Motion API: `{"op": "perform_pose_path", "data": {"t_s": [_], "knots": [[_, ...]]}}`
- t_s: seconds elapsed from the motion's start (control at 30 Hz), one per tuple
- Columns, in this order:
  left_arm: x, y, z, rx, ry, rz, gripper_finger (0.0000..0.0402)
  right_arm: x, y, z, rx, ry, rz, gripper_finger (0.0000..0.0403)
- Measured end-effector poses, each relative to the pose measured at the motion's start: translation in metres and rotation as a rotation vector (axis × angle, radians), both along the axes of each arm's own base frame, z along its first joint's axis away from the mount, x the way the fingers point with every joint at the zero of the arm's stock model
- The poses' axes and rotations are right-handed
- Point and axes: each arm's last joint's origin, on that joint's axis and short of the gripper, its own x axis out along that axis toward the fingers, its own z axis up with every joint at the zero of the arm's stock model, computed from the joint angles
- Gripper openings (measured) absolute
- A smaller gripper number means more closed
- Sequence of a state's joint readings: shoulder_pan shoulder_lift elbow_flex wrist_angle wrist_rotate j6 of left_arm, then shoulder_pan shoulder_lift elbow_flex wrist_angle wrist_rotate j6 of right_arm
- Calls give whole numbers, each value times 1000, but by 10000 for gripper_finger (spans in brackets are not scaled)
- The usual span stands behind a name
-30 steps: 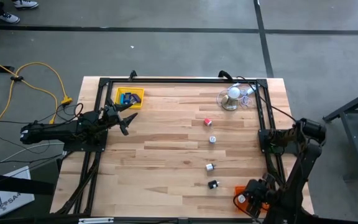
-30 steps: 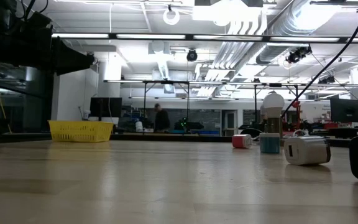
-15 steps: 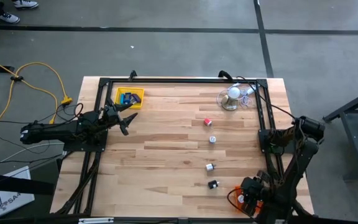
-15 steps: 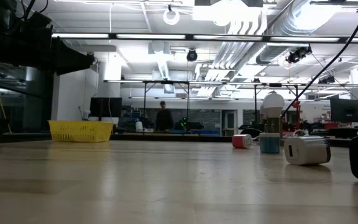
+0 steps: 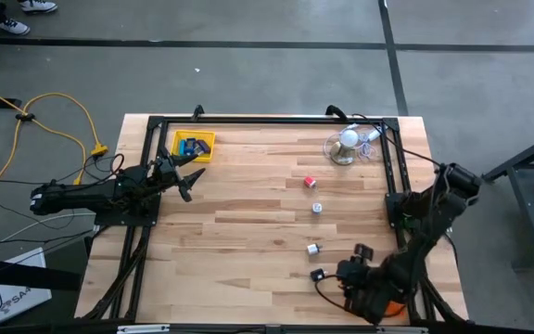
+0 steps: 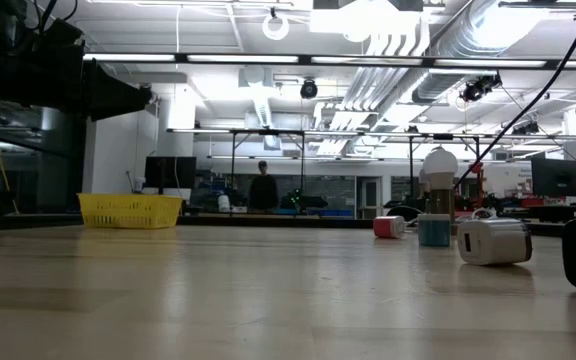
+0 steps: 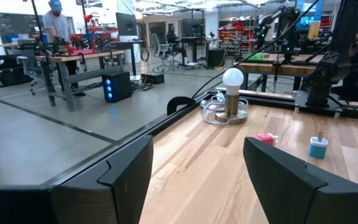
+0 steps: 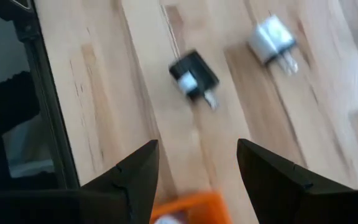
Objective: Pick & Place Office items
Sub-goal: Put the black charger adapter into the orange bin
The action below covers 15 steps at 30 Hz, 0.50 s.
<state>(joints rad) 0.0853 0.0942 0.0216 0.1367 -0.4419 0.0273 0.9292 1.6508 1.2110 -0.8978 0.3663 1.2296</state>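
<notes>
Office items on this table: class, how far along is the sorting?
Done: blue pieces lie in the yellow tray. In hand: nothing; the right gripper hangs open beside the black plug, and the left gripper waits open by the yellow tray. Left: the black plug, white plug, silver piece and red piece.

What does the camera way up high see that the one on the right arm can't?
Only the high view shows the yellow tray, the lamp with a white ball, the red piece and the left pincer. Both views show the right pincer open and empty. Both show the black piece and the white piece.
</notes>
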Motion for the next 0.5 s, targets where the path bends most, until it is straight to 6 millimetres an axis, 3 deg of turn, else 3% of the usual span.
{"op": "perform_pose_path", "data": {"t_s": [0.5], "knots": [[0, 0, 0, 0, 0, 0, 243, 57, -25, 7, -46, -103, 433, 203]]}}
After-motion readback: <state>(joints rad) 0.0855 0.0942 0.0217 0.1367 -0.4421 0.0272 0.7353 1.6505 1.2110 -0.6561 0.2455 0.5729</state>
